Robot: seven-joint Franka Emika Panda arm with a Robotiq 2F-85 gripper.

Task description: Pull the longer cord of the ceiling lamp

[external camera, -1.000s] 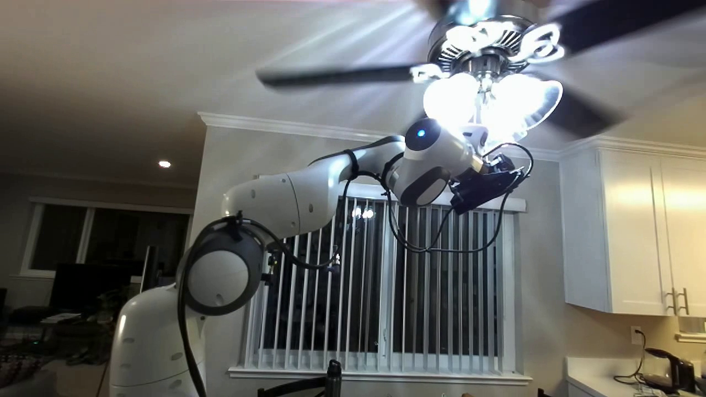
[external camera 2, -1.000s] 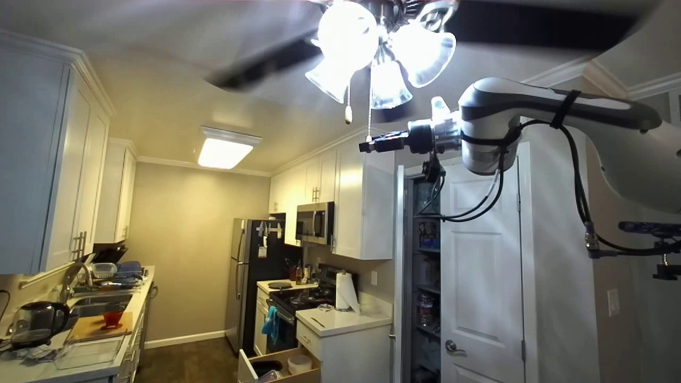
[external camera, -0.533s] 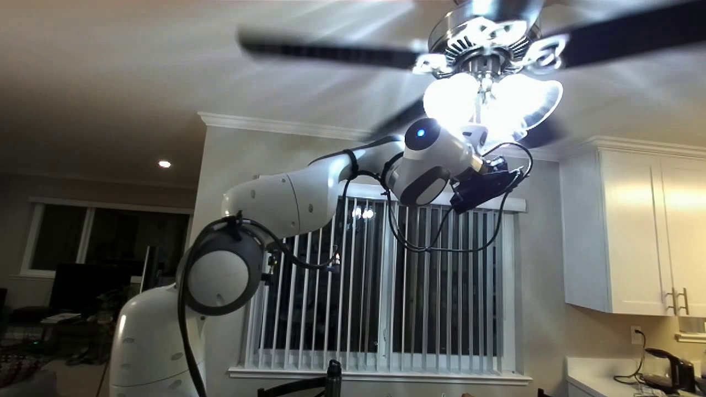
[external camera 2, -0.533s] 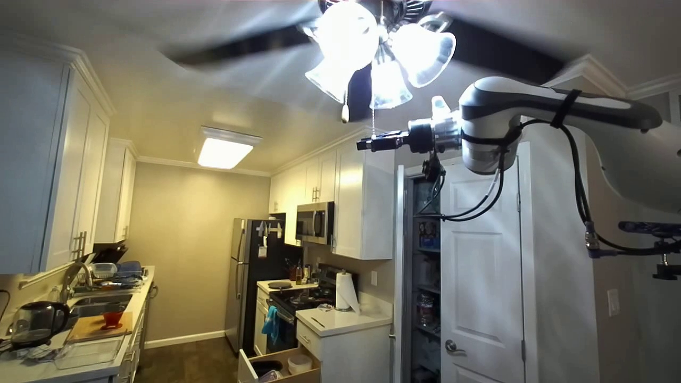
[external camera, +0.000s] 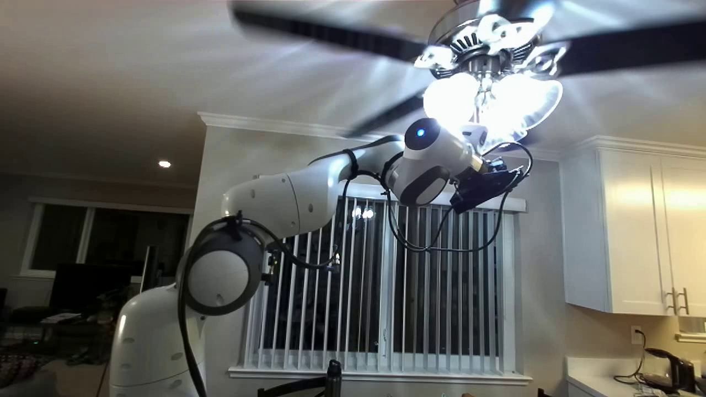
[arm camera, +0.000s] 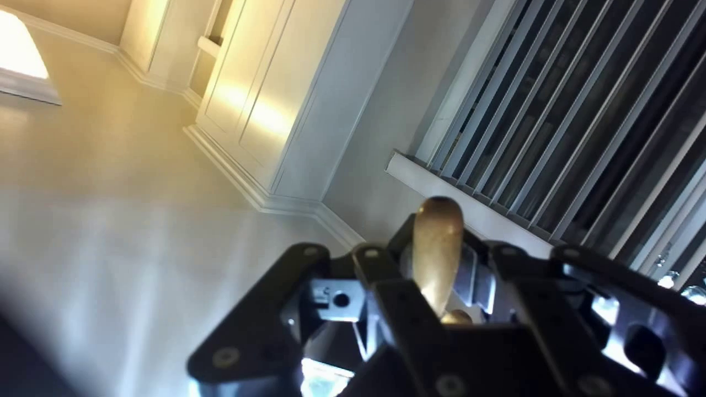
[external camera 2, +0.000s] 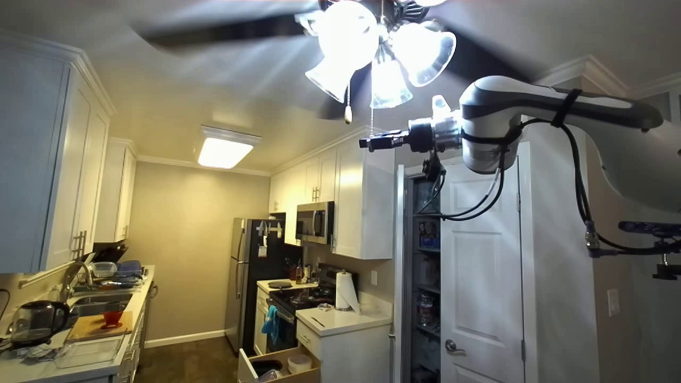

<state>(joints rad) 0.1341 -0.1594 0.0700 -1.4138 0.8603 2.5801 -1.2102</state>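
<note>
In both exterior views, for the ceiling lamp (external camera 2: 383, 37): lit, glaring white from frosted, bell-shaped shades (external camera 2: 391, 85) clustered under a metal hub (external camera: 466, 44), with long dark blades (external camera: 331, 34) blurred around. In an exterior view, for the longer cord (external camera 2: 371, 122): hangs thin and beaded, close to straight down, past the edge of the lowest shade to the fingers (external camera 2: 387, 142). In the wrist view, ends in a smooth wood-coloured pull (arm camera: 438, 248), set between the fingers with a dark tip toward the top; hard to tell whether clamped.

Kettle (external camera 2: 36, 325) near a wooden board (external camera 2: 89, 330)
</note>
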